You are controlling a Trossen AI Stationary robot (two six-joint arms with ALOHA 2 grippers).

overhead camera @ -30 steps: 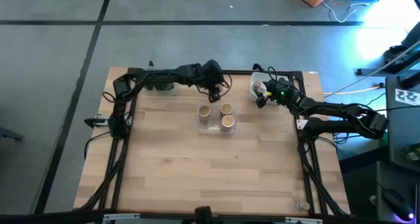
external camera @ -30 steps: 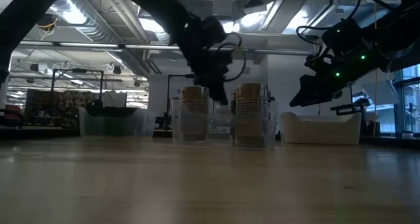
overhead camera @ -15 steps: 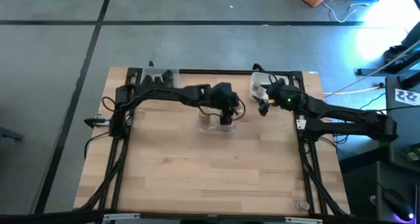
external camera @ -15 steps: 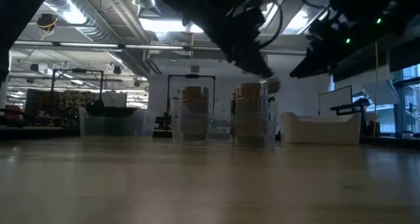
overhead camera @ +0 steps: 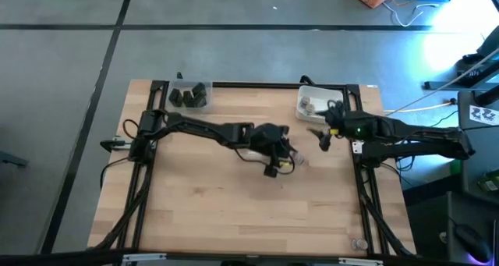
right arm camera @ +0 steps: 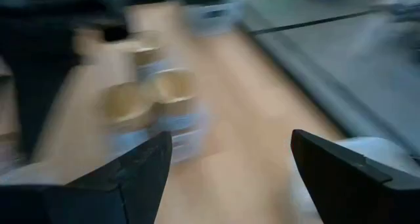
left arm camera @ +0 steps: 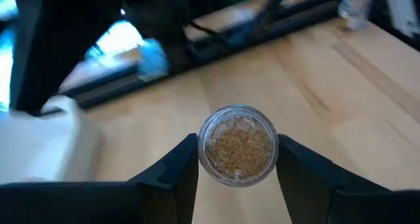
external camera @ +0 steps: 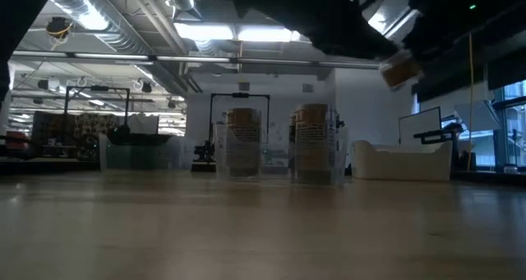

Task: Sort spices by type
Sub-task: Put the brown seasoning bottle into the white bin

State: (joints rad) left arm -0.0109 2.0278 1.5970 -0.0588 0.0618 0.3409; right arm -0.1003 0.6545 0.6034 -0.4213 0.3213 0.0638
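Note:
My left gripper (overhead camera: 279,163) hangs over the table's middle, shut on a small round jar of tan spice (left arm camera: 239,152). In the low view the jar (external camera: 400,69) is high above the wood. Three tan cylinders (external camera: 242,140) (external camera: 312,140) stand in a clear tub (external camera: 279,169) at the centre; in the high view my left arm covers them. Dark blocky jars (overhead camera: 191,96) sit in a clear tub at the far left. Tiny jars (overhead camera: 307,105) lie in the white tub (overhead camera: 318,93). My right gripper (overhead camera: 323,135) is open and holds nothing, near the white tub. My left gripper pinches the tan spice jar between its two fingers (left arm camera: 184,168), one on each side of its round wall (left arm camera: 205,152). The fingers slant down from above. The jar is lifted clear of the table, and its round end faces the wrist camera.
Black frame rails (overhead camera: 156,118) run along the table's left, far and right edges. The near half of the wooden top (overhead camera: 249,211) is bare wood. In the low view a large clear tub (external camera: 140,153) stands far left and the white tub (external camera: 400,161) far right.
My left gripper has swung from the far edge near the dark jars, across the clear tub of tan cylinders, toward the near edge and a little right, and has risen. My right gripper has moved from over the white tub toward the near edge.

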